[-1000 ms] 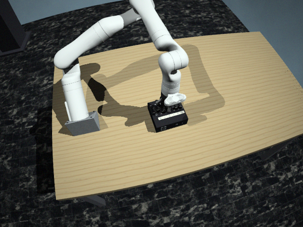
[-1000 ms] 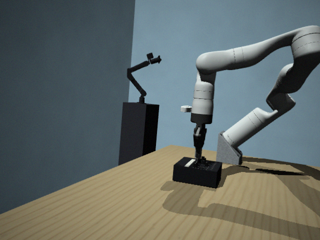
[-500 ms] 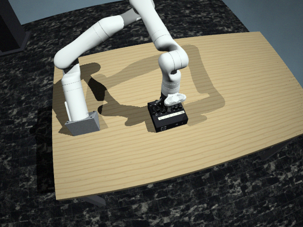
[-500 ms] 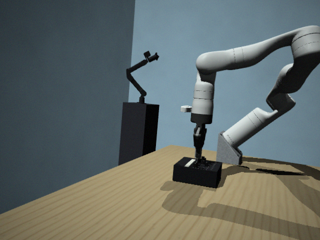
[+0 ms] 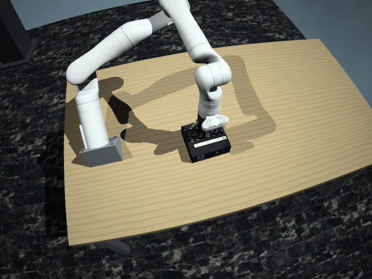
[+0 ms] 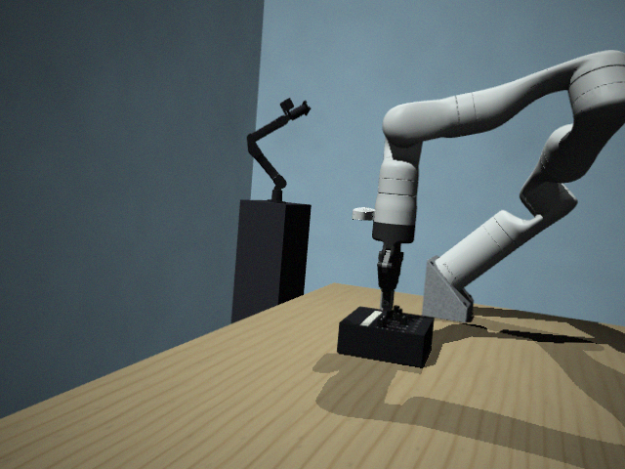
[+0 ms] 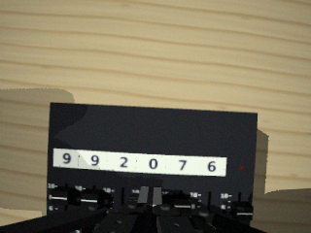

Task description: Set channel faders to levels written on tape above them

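Observation:
The black lighting desk (image 5: 206, 145) stands on its feet on the wooden table; it also shows in the exterior view (image 6: 385, 336) and the wrist view (image 7: 152, 155). A white tape strip (image 7: 139, 162) on the desk reads 9 9 2 0 7 6. Fader caps (image 7: 151, 196) sit in a row just below the tape; their exact levels are too dark to read. My gripper (image 6: 386, 306) points straight down and is shut, with its fingertips (image 7: 151, 198) down among the middle faders. It holds nothing. A small red dot (image 7: 243, 167) sits to the right of the tape.
The arm's grey base (image 5: 102, 154) stands on the table left of the desk. A black pedestal with a camera arm (image 6: 270, 257) stands beyond the table's far edge.

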Robot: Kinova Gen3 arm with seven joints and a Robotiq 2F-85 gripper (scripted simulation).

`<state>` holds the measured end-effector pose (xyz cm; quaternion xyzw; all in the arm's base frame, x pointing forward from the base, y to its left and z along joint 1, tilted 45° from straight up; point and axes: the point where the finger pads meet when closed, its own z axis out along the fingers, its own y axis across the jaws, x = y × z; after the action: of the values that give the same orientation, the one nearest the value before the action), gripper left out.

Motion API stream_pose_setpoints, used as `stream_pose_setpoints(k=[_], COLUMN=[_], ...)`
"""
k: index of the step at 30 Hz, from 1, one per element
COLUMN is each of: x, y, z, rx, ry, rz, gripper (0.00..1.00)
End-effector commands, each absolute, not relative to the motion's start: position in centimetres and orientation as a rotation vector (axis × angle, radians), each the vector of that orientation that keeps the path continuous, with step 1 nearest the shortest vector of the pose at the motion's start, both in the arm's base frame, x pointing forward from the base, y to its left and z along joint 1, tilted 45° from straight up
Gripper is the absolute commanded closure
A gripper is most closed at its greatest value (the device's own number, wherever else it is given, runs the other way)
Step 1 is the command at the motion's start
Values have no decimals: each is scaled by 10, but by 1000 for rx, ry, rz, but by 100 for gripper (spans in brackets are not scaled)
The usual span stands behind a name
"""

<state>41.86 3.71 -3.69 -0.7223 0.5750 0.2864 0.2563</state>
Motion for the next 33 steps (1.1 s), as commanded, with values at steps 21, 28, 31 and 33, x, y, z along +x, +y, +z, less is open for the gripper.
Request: stream_pose_setpoints(k=[21,28,31,33], x=[417,417,417,417], y=[43,43,43,43], z=[-43,-43,-43,-43], rx=[-1960,-1960,-1960,-1960], ry=[1561,1561,1561,1561], rz=[777,777,777,777], gripper=[100,100,100,100])
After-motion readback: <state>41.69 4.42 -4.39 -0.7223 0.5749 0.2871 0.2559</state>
